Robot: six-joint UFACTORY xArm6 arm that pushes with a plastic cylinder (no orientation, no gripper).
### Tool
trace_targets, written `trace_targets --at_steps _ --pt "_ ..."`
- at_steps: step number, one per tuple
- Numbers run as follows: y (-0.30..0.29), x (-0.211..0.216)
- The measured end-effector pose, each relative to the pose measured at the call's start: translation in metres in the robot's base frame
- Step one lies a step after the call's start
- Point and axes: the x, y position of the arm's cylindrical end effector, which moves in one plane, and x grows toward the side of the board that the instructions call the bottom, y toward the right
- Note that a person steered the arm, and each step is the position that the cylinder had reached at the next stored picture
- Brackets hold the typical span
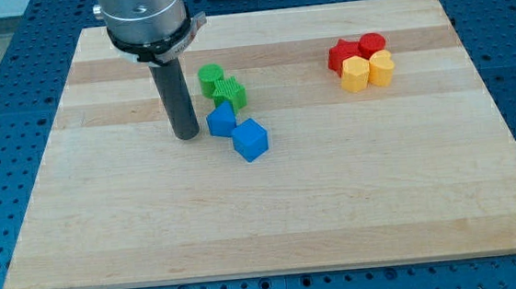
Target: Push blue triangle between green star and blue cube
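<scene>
Arm entering from the view's top left, grey cylindrical wrist housing with clamp ring, straight dark rod hanging vertical, my tip (185,135) down at desk level

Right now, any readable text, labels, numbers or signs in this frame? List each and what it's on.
None: no text, label, brand, number or sign can be read anywhere in the view.
Blocks are plain: blue triangle, blue cube, green star, the other green, red and yellow blocks.
Board and my tip: unmarked.
</scene>
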Motion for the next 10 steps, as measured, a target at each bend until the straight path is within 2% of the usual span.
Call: trace_targets --at_steps 10 --pt "0.036 0.000"
